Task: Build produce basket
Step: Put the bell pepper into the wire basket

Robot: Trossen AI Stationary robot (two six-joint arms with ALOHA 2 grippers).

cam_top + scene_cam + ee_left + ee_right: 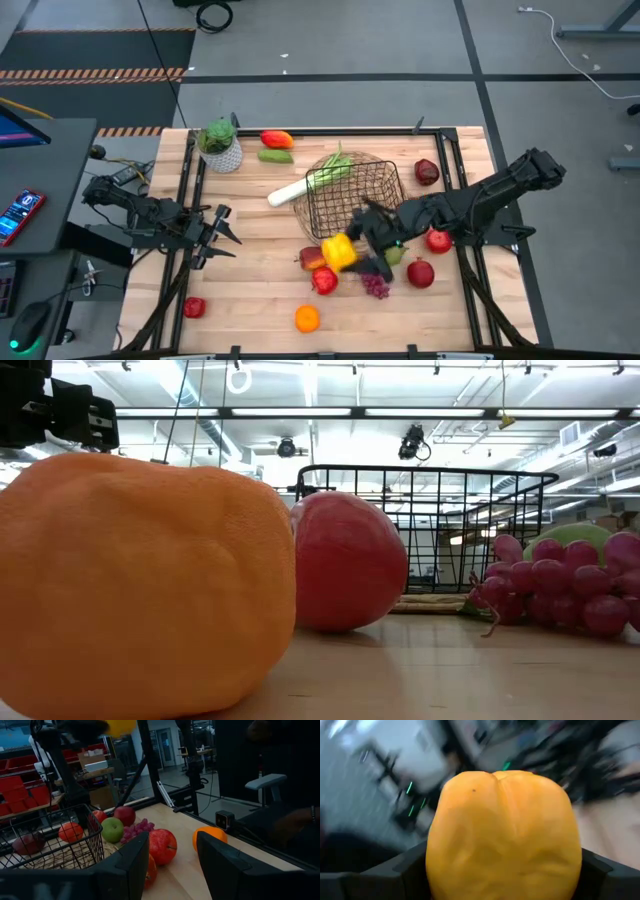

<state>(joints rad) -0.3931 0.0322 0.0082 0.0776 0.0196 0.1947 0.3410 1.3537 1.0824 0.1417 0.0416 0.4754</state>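
The black wire basket (355, 195) stands mid-table on a round woven mat, with a white-and-green leek (310, 180) leaning over its left rim. My right gripper (347, 248) is shut on a yellow pepper (502, 835) just near of the basket; the pepper also shows high up in the left wrist view (120, 726). My left gripper (218, 238) is open and empty at the table's left side. Red apples (324, 280), purple grapes (376, 288), a green apple (393, 256) and an orange (307, 318) lie on the table near the basket. My right gripper pinches the yellow pepper between its two fingers, which stand on the pepper's two opposite sides (432, 865). The arm comes from the table's right side. The pepper is lifted clear of the table, above the loose fruit.
A white patterned pot with a green plant (220, 145) stands at the far left. A red-orange piece (277, 139) and a green piece (275, 156) lie beside it. More red fruit lies at the right (427, 171) and near left (194, 307). Black frame rails run along the table's sides.
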